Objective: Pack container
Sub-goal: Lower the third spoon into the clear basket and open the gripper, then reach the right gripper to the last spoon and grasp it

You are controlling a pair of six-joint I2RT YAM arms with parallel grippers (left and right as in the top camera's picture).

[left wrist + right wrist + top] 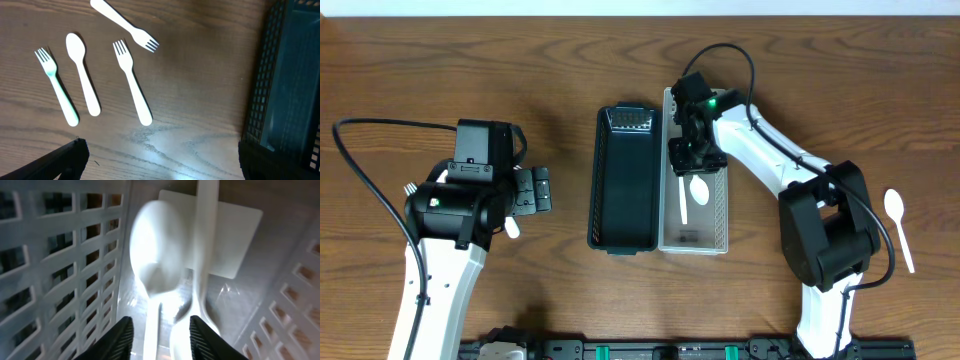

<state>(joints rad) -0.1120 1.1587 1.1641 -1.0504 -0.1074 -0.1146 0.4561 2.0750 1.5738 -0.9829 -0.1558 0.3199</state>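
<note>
**Overhead.** The left arm (440, 260) rises from the near edge on the left side, bent at the elbow, with its wrist turned toward the middle of the table. The left gripper (532, 190) hangs over the wood where white cutlery lies, well apart from the black basket (625, 180). The right arm (770, 150) reaches from its base at the near right, away and across to the white basket (722, 215), which lies just beside the black one, long side to long side. The right gripper (695, 155) points down into the far half of the white basket. Inside it a spoon bowl (698, 188) lies just on the near side of the gripper, with a thin white handle (682, 200) beside it. A loose spoon (898, 220) lies on the wood at far right.

**Left wrist.** The camera looks straight down at the tabletop. The left gripper (162, 150) has its dark fingers (65, 160) spread wide at the lower corners, with nothing between them. Beyond them lie three white forks (132, 85) and a white spoon (82, 75), side by side and apart from one another. The black basket's mesh wall (260, 100) fills the right edge.

**Right wrist.** The right gripper (162, 330) is down inside the white basket, between its slotted walls (60, 255). Its fingers (117, 337) stand apart, and nothing shows them pressed on anything. A blurred spoon bowl (155, 250) and a straight white handle (206, 255) lie on the basket floor, over a white label (235, 240).
</note>
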